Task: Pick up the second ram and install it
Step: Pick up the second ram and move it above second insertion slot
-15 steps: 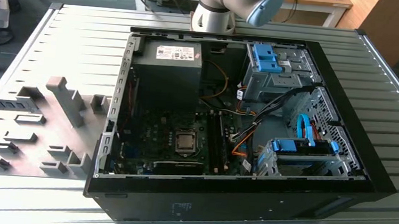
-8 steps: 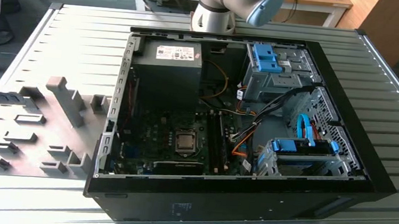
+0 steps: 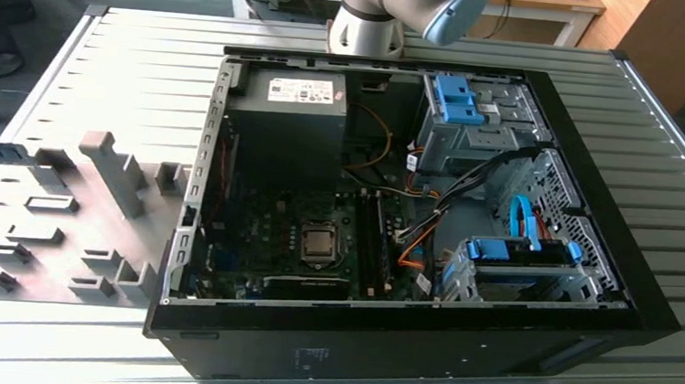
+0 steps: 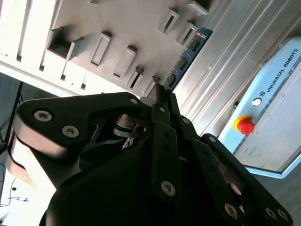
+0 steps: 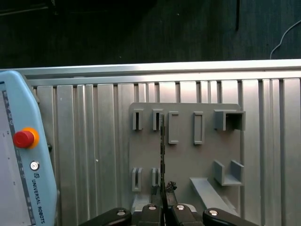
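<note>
Where the fingers [image 4: 163,136] pinch together nearest the cameras, they clamp the second ram [image 5: 162,150] edge-on (blue-green in the second wrist view) over the grey fixture plate [image 5: 188,160] on the ribbed worktop [image 5: 94,141]. Farther off, a pale-blue teach pendant [image 5: 40,155] carries dark lettering and a red button [image 5: 22,138].

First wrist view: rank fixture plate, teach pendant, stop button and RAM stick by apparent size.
Largest: grey fixture plate
teach pendant (cropped)
then RAM stick and red stop button, unranked: the stick shows edge-on, a long sliver.
</note>
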Controlling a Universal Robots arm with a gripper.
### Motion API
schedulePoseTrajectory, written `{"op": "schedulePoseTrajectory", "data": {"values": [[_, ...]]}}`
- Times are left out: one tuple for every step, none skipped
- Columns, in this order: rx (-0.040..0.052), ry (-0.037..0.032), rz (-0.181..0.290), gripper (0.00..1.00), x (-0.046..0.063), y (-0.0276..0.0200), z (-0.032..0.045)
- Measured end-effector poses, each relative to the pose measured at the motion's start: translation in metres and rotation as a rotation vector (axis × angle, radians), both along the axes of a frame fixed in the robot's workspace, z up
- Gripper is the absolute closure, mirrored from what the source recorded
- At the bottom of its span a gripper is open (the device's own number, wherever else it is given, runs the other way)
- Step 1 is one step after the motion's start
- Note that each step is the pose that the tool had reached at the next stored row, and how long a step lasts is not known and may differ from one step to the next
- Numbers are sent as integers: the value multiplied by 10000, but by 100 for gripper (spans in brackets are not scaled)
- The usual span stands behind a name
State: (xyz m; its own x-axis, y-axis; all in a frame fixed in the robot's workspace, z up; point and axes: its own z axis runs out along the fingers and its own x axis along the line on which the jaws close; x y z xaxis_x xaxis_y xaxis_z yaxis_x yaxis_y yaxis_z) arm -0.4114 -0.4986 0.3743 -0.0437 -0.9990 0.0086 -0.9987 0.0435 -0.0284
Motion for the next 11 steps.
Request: {"op": "schedulePoseTrajectory", "data": {"values": [[60, 1, 0, 86, 0, 0, 10], [131, 2, 0, 86, 0, 0, 21], [197, 2, 0, 86, 0, 0, 32], [242, 3, -1, 86, 0, 1, 47], [265, 4, -1, 86, -1, 1, 67], [270, 4, -2, 86, -1, 1, 90], [274, 2, -2, 86, -1, 1, 115], [275, 1, -1, 86, 0, 1, 141], [275, 2, -1, 86, 0, 1, 164], [275, 3, -1, 86, 0, 1, 188], [276, 3, -1, 86, 0, 1, 217]]}}
